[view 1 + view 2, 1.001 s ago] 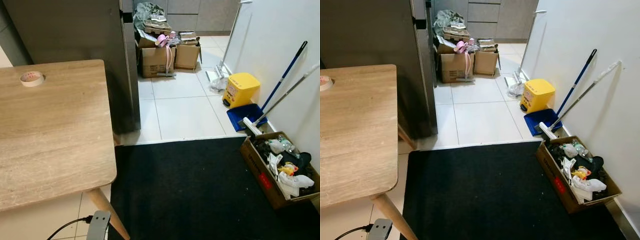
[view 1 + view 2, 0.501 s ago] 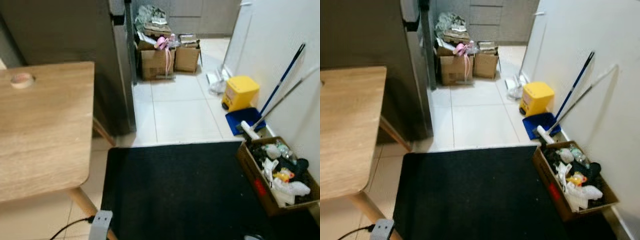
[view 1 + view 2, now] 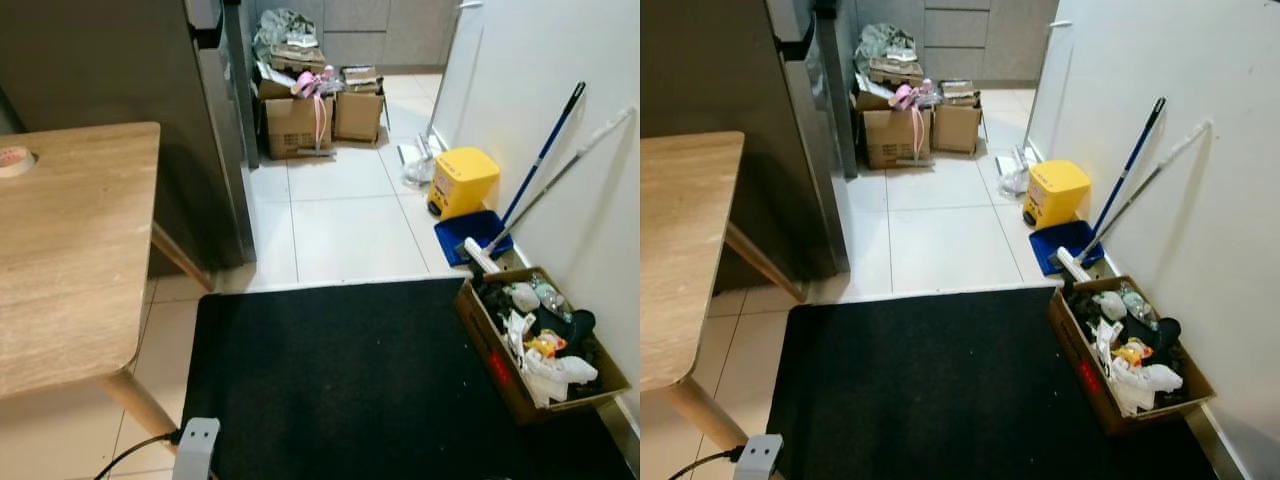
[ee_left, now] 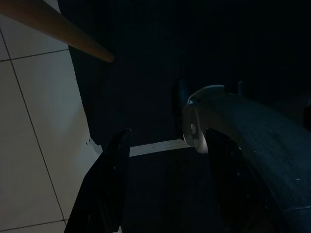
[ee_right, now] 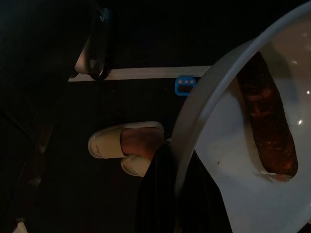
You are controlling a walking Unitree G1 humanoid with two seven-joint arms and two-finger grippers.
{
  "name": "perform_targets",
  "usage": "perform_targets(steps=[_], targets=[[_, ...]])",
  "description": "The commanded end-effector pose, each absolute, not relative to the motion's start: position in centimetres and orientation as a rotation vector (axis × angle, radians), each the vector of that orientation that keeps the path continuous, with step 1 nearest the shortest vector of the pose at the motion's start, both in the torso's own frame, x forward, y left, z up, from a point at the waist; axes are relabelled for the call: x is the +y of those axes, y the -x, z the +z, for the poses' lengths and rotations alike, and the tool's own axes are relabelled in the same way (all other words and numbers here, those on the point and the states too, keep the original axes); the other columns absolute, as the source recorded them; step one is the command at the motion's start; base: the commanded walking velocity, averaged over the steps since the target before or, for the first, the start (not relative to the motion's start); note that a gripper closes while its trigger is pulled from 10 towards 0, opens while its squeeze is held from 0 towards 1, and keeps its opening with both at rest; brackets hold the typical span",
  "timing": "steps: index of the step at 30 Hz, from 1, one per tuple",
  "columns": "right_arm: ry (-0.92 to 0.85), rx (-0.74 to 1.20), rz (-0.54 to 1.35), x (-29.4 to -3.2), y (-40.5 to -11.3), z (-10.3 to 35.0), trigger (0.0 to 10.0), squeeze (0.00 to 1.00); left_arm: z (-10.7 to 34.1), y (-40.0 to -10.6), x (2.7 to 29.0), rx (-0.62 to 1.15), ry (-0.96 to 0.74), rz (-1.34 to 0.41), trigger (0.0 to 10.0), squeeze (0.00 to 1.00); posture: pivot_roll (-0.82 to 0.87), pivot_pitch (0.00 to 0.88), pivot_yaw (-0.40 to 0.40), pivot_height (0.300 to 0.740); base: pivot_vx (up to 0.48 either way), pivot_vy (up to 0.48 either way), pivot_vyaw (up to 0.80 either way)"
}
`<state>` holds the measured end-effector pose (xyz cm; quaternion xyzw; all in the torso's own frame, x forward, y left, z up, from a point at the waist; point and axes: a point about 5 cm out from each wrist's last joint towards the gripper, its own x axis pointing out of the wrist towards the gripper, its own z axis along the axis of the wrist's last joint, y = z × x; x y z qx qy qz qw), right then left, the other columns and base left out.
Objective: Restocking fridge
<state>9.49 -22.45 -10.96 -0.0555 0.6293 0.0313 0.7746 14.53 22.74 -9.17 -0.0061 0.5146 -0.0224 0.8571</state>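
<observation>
My right gripper [image 5: 167,167] is clamped on the rim of a smooth white round plate [image 5: 233,179] carrying a long reddish-brown sausage [image 5: 266,127], down low over the dark fuzzy mat [image 3: 340,380]. My left gripper [image 4: 165,194] hangs with fingers apart, holding nothing. The tall, grey, flat-sided fridge [image 3: 110,70] stands behind the wood-grain table's [image 3: 70,260] far edge.

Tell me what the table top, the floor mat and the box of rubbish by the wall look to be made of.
The table top looks like pale wood or wood-look laminate: matt, with fine straight grain. The floor mat seems a black low-pile textile, dull and lint-speckled. The box by the wall looks like brown corrugated cardboard, with folded flaps and soft edges.
</observation>
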Motion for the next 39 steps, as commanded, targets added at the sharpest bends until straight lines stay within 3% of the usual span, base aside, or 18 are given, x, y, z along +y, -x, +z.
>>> perform_targets(steps=[1, 8, 14, 31, 39], targets=[[0.132, 1.366, 0.066, -22.69, -9.40, -10.93, 10.0, 0.00, -9.28, -14.30, 22.65, 1.090, 0.010, -0.054, 10.0, 0.00, 0.00, 0.022, -0.063, 0.740, 0.000, 0.000, 0.00], [0.136, 1.363, 0.073, -22.59, -9.54, -10.92, 10.0, 0.00, -9.26, -14.39, 22.58, 1.090, 0.001, -0.069, 10.0, 0.00, 0.00, 0.010, -0.065, 0.740, 0.000, 0.000, 0.00], [0.141, 1.361, 0.083, -22.56, -9.51, -10.93, 10.0, 0.00, -9.28, -14.35, 22.61, 1.094, -0.003, -0.063, 10.0, 0.00, 0.01, 0.005, -0.066, 0.740, 0.000, -0.480, 0.00], [0.130, 1.370, 0.109, -22.29, -9.20, -11.04, 10.0, 0.00, -9.29, -14.21, 22.79, 1.096, -0.008, -0.056, 10.0, 0.00, 0.00, 0.017, -0.058, 0.740, 0.000, 0.000, 0.00], [0.128, 1.366, 0.105, -22.39, -9.24, -11.00, 10.0, 0.00, -9.29, -14.22, 22.75, 1.095, -0.007, -0.066, 10.0, 0.00, 0.00, 0.027, -0.060, 0.740, 0.263, 0.000, 0.00]])
